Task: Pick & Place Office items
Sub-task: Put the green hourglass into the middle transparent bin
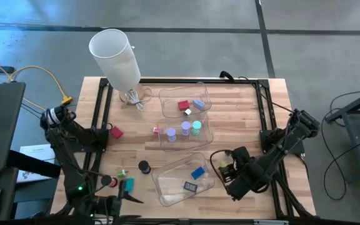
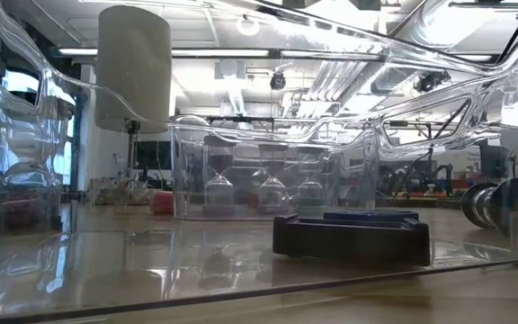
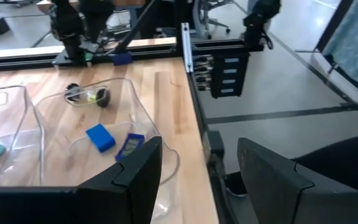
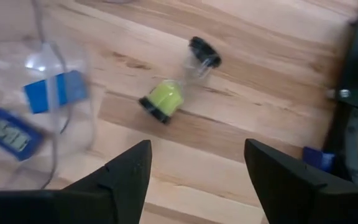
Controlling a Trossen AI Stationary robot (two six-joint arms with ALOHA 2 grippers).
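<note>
Wooden boards make up the table, framed in black rails, with three clear trays in the middle and a tall white lamp shade at the far edge. Take the nearest tray as the landmark. Inside it lie a blue block and a dark flat timer. Just outside its right wall, on bare wood, a small hourglass with yellow-green sand and black caps lies on its side.

The right gripper hangs well above that hourglass, fingers spread wide and gripping nothing; wood shows between them. The hourglass looks like the piece to collect next. To do it well, the gripper should come down centred over the narrow glass waist, fingers straddling it across its length, and close gently, since the round caps would let it roll away under a glancing touch. The tray wall stands near, so the approach should keep clear of it.

The left gripper waits on the left side of that tray, at the near edge of the table, with its fingers apart and nothing between them. Several items remain loose on the wood to the left of the tray, among them a red block and a black cylinder.
</note>
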